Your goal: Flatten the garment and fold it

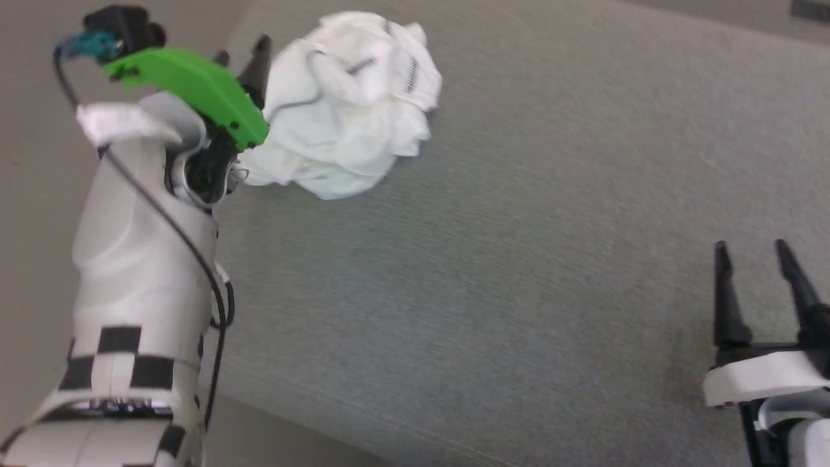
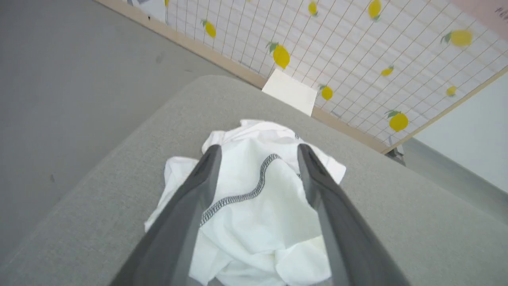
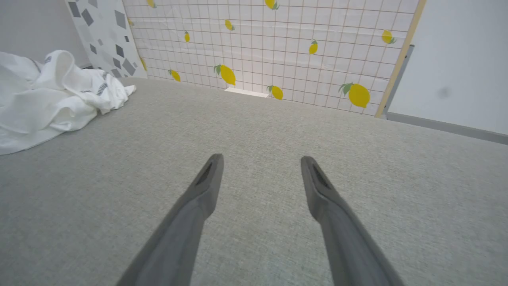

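The garment [image 1: 350, 104] is a white shirt with dark zigzag stitching, bunched in a crumpled heap at the far left of the grey cushioned surface [image 1: 519, 259]. My left gripper [image 1: 243, 55] hovers at the heap's left edge, open; in the left wrist view its two fingers straddle the garment [image 2: 258, 206] from above with fabric showing between them, and I cannot tell if they touch it. My right gripper [image 1: 752, 250] stands open at the lower right over bare cushion, far from the garment [image 3: 47, 99], nothing between its fingers [image 3: 321, 186].
The cushion's left edge drops to a grey floor [image 2: 59, 79]. Behind it stands a gridded wall panel with lemon prints [image 3: 278, 47] and a flat white card [image 2: 291, 91] at its foot. Wide bare cushion lies between the two grippers.
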